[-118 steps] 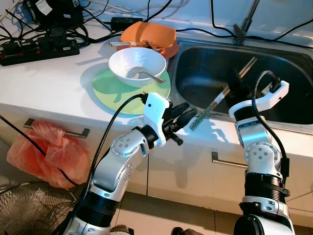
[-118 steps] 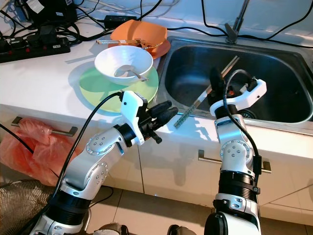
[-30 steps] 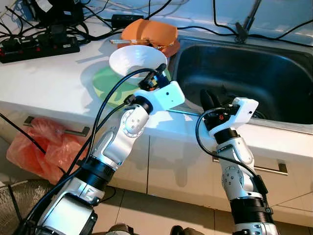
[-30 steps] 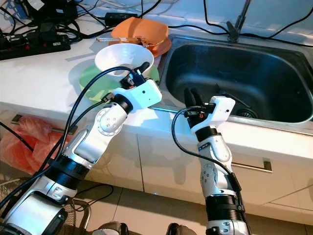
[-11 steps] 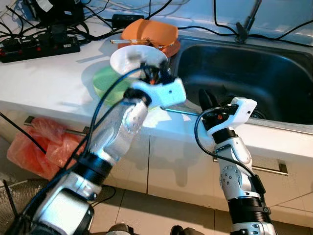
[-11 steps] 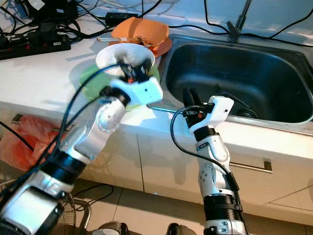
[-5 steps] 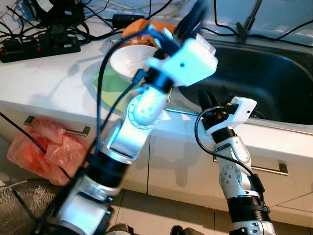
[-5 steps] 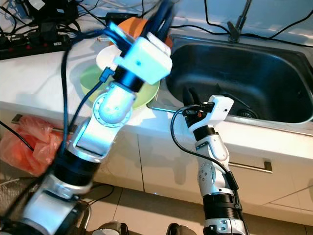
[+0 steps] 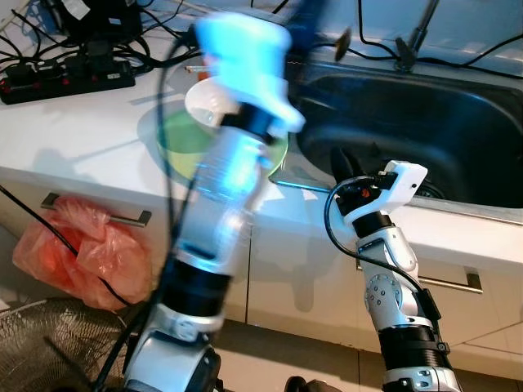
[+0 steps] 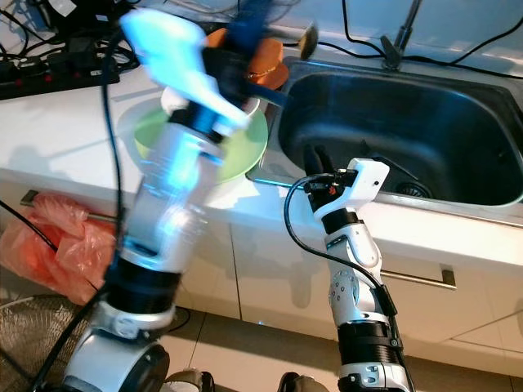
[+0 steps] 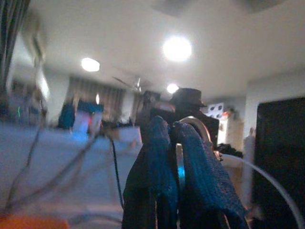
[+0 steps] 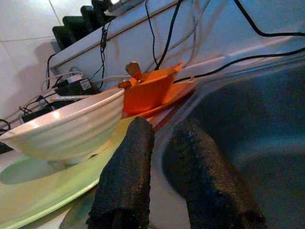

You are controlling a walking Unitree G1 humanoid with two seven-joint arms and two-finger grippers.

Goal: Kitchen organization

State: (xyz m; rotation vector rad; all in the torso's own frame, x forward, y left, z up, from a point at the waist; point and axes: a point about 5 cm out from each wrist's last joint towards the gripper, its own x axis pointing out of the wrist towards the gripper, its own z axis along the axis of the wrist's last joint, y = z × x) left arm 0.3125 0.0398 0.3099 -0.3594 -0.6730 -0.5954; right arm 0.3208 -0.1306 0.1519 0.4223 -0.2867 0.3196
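Note:
My left arm is a raised blur over the counter. Its gripper (image 10: 260,18) is high above the orange dish (image 10: 268,55), near the sink's back left corner. In the left wrist view its gripper (image 11: 171,125) is shut on a thin metal spoon handle (image 11: 178,164). The spoon's end (image 10: 306,34) shows blurred beside the gripper. A white bowl (image 9: 211,102) sits on a green plate (image 9: 176,137), partly hidden by the arm. My right gripper (image 9: 347,163) rests at the sink's front rim (image 9: 458,206), slightly open and holding nothing (image 12: 164,130).
A steel sink basin (image 9: 458,122) with a faucet (image 9: 409,41) takes up the right. A thin bright line lies along the sink's front left rim. A power strip (image 9: 65,82) and cables cross the back left. A red bag (image 9: 82,253) hangs below the counter.
My left arm has swung up and back from the white bowl, carrying the spoon above the orange dish. The right arm has stayed at the sink rim.

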